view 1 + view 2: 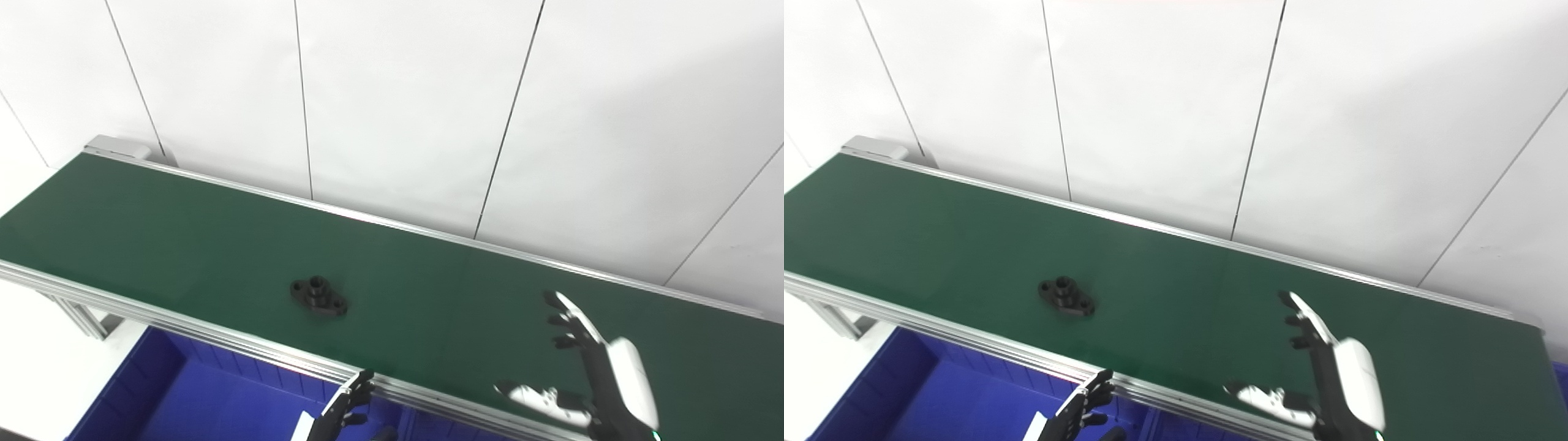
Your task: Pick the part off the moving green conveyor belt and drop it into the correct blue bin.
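Note:
A black flanged part (318, 296) with a raised centre hub lies flat on the green conveyor belt (184, 239), near the belt's front rail. My right hand (588, 367) hovers over the belt well to the right of the part, fingers spread and thumb out, holding nothing. My left hand (343, 410) sits low at the bottom edge, below the front rail and over the blue bin (202, 398), fingers loosely apart and empty. It lies in front of and slightly right of the part.
An aluminium rail (245, 346) runs along the belt's front edge, another along the back (429, 229). A white panelled wall (392, 110) stands behind the belt. A second blue bin edge (1560, 373) shows at far right. A frame leg (79, 315) stands at left.

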